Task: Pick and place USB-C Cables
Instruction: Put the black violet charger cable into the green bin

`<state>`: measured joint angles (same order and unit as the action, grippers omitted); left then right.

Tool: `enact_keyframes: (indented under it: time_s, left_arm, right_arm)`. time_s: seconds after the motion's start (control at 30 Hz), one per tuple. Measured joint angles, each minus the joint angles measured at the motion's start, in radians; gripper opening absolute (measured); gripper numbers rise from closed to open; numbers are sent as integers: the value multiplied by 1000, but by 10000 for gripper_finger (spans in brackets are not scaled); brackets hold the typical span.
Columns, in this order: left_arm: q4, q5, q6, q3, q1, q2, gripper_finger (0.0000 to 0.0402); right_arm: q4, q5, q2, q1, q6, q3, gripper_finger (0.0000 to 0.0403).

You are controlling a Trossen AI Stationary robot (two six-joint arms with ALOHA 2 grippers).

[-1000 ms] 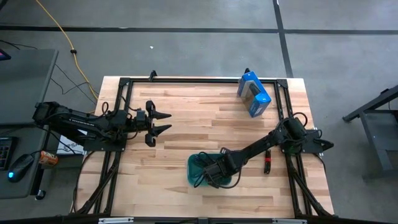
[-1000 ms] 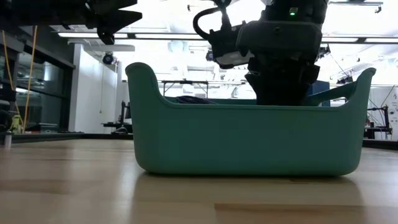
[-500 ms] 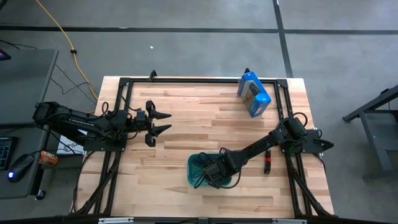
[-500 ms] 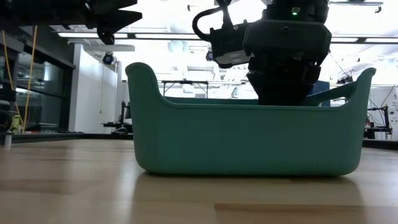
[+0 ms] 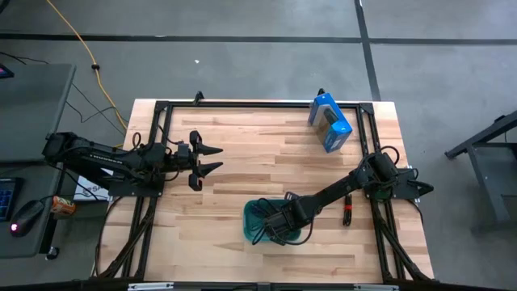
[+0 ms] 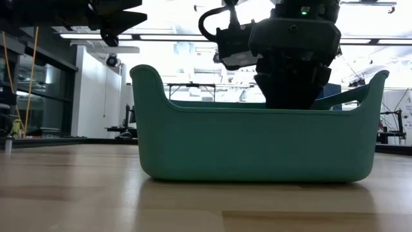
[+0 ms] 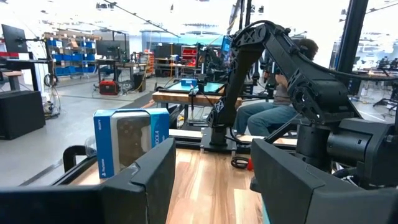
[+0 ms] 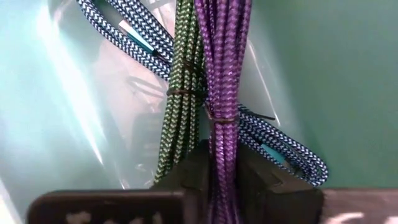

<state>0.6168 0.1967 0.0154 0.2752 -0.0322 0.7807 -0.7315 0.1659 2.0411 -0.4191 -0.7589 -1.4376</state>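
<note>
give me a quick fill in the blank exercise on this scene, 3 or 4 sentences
1. The right gripper is down inside the ____ tub.
2. The cable clamped between its fingers is the ____ one.
3. The red-and-black cable lies on the ____, outside the tub.
4. The left gripper hovers with its fingers ____.

Missing words: teal; purple; table; open

A grey concrete floor (image 5: 242,65) is surrounding the pale wooden plank table (image 5: 242,153), with a yellow cord (image 5: 77,40) trailing across the upper left. Bright ceiling strip lights (image 6: 161,35) are glaring overhead, and a seated person (image 7: 280,106) is perhaps working at a distant workbench (image 7: 186,96).
</note>
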Motion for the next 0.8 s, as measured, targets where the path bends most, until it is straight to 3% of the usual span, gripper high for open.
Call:
enact_keyframes:
  time_s: [0.43, 0.8]
  left_arm:
    - [0, 0, 0, 0, 0, 0, 188]
    - [1, 0, 0, 0, 0, 0, 188]
  right_arm:
    - [1, 21, 0, 3, 1, 0, 204]
    - [-8, 8, 0, 3, 42, -7, 222]
